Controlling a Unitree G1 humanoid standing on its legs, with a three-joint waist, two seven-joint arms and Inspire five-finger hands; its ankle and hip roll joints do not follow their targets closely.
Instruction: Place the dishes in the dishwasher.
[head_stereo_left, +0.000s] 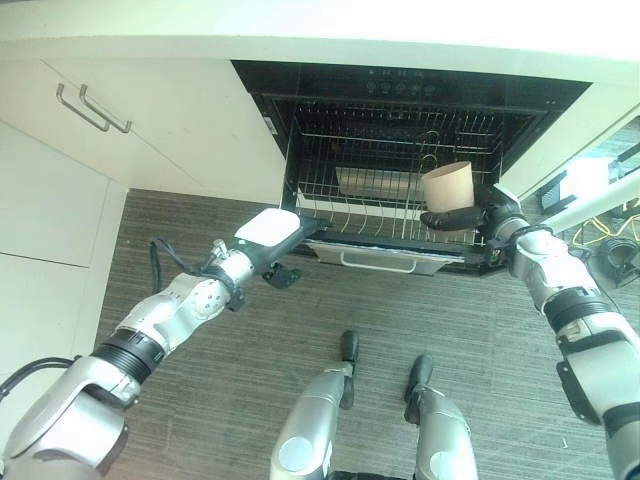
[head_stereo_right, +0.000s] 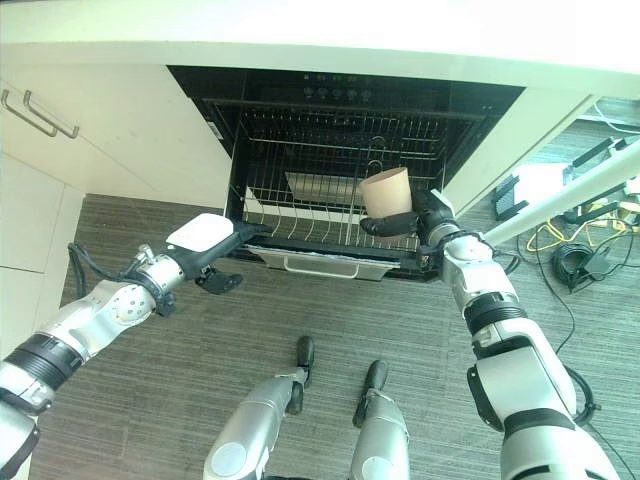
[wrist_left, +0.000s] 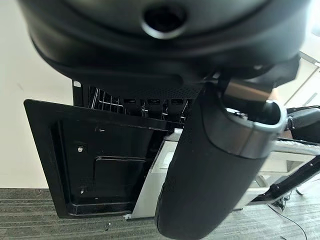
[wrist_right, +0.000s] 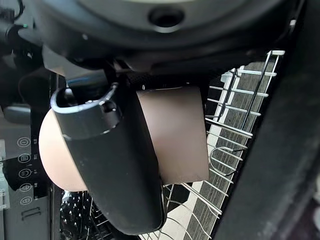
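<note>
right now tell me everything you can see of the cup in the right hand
The cup is a plain tan beaker with smooth matte walls and no handle, slightly wider at its open mouth, which faces up. It looks empty as far as the rim shows. The right hand has its fingers and thumb curled round the lower part, holding it roughly upright in the air above the wire rack pulled out of the open dishwasher. Nothing but the hand touches it.

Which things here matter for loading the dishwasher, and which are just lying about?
Job:
- beige cup, gripped in the right hand over the rack
- wire rack, pulled out
- dishwasher, open

Lying about:
- cabinet handles
- yellow cables on the floor
</note>
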